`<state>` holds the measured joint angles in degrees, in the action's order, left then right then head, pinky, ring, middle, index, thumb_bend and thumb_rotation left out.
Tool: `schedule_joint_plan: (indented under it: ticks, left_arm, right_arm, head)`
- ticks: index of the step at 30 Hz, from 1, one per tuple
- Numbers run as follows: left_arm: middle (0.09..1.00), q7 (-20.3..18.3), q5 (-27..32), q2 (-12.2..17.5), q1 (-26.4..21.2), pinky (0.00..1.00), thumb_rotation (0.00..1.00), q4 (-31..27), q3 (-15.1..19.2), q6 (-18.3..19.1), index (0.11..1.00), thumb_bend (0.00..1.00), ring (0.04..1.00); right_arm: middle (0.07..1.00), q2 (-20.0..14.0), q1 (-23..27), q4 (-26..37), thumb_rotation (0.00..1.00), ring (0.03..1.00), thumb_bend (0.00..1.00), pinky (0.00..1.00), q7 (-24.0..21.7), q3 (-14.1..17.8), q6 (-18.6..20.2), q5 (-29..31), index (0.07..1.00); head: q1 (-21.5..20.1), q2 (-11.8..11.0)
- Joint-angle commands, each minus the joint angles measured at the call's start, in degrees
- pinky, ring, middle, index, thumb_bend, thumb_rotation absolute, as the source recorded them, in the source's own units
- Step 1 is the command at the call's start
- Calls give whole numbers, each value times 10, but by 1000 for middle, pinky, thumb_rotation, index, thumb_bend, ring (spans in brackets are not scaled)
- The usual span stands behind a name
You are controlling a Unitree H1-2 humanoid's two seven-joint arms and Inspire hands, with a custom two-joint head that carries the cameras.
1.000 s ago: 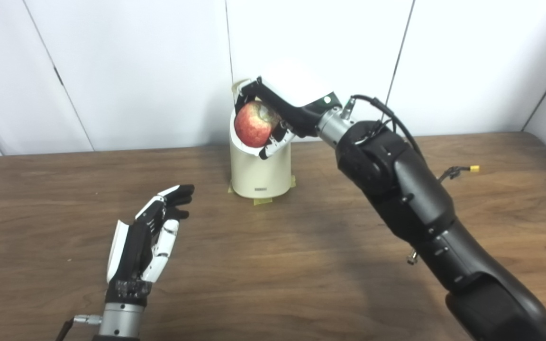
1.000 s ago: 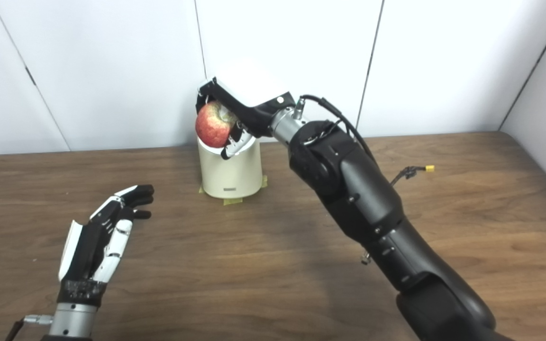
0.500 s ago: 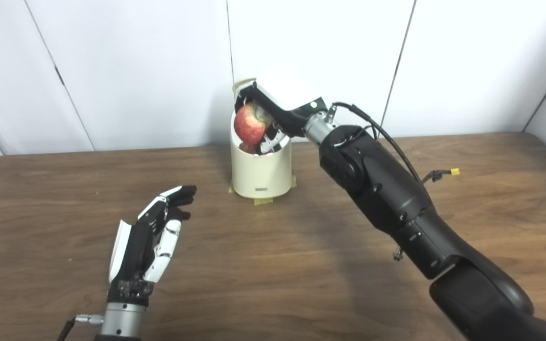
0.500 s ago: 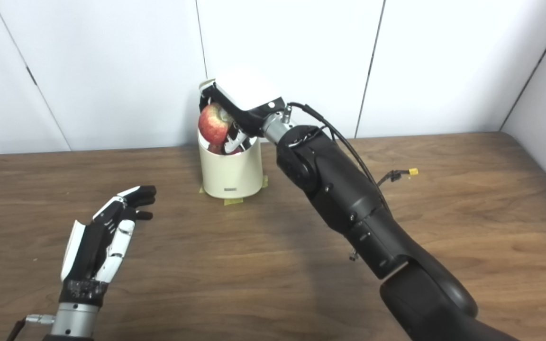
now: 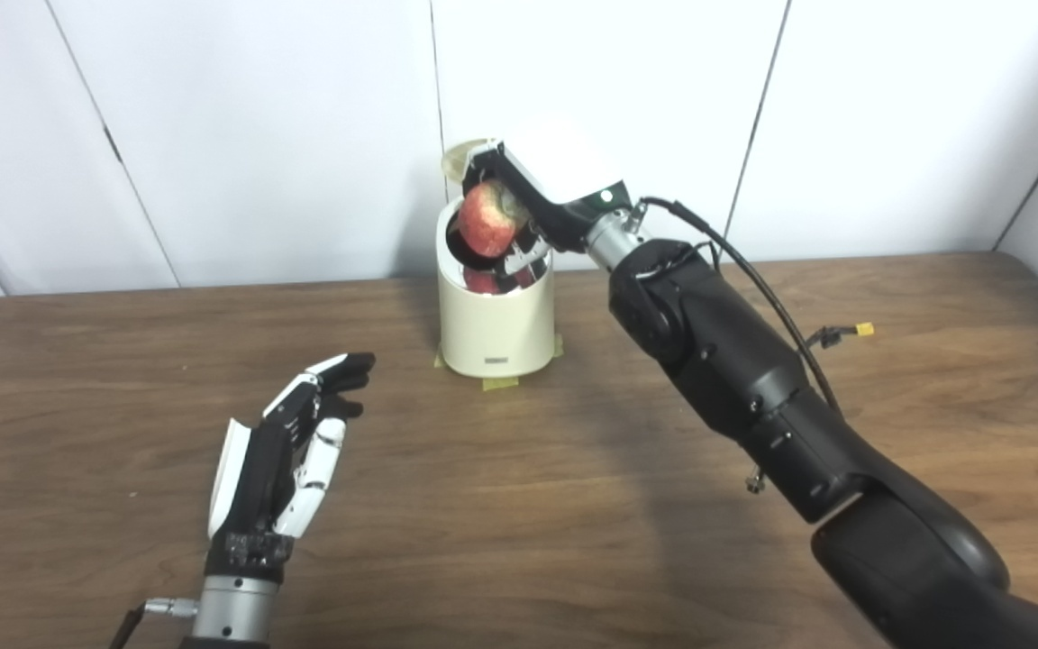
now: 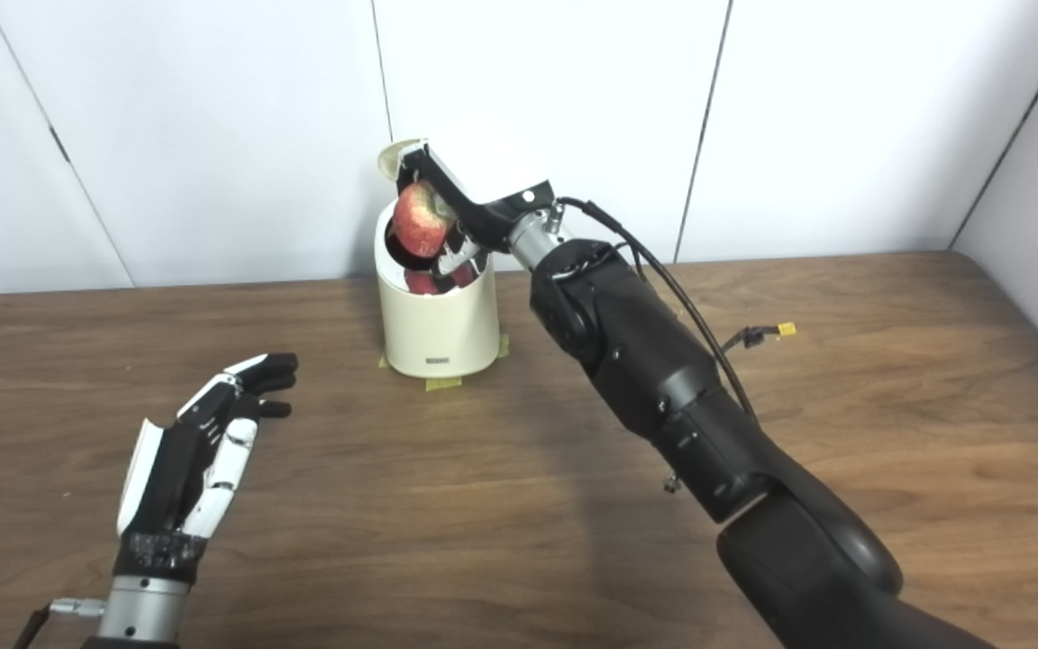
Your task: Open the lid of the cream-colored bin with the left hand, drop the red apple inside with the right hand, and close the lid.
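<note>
My right hand (image 5: pixel 532 194) is stretched out over the cream-colored bin (image 5: pixel 495 329), which stands at the far side of the brown wooden worktop (image 5: pixel 519 505), close to the white wall panels. Its fingers (image 5: pixel 523 261) are curled around the red apple (image 5: pixel 487 223), grasping it just above the bin's open mouth, with the fingertips dipping inside the rim. The lid (image 5: pixel 462 159) is tipped up behind the opening, only its pale edge showing past my hand. Inside the bin I can see a patch of red on the shiny lining (what it is, I cannot tell).

Strips of yellowish tape (image 5: pixel 501 383) show at the foot of the bin, against the wood.

My left hand (image 5: pixel 280 460) is near the front left of the worktop, well apart from the bin — released, holding nothing, its fingers (image 5: pixel 339 374) half-curled and close together, pointing away from me toward the bin.

A black cable runs from my right wrist along the forearm and passes a small yellow connector (image 5: pixel 863 331).
</note>
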<state>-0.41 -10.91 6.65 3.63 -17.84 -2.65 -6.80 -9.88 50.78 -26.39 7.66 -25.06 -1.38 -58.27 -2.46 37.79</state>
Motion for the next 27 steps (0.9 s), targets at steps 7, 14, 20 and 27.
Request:
schedule_joint_plan:
  ticks: [7, 14, 20, 27]
  left_arm:
    - [803, 3, 7, -9, -4, 693, 801, -9, 1, -11, 772, 245, 791]
    - [803, 3, 10, -10, -5, 688, 791, -8, 0, -15, 770, 244, 786]
    - [803, 1, 9, -8, -4, 689, 794, -12, -1, -4, 773, 252, 786]
    - [808, -3, 11, -7, -3, 693, 789, -14, -2, 1, 777, 249, 792]
  right_arm:
    - [545, -8, 40, 13, 0, 404, 513, 237, 3, -2, 32, -16, 484]
    - [566, -7, 29, 45, 0, 433, 512, 301, -50, 6, 45, 13, 462]
    - [578, -11, 18, 67, 122, 447, 522, 339, -70, 9, 37, 41, 487]
    - [618, -15, 15, 70, 135, 451, 800, 334, -79, 5, 32, 50, 530]
  head:
    - [-2, 0]
    - [-1, 0]
    - [-2, 1]
    - [-3, 1]
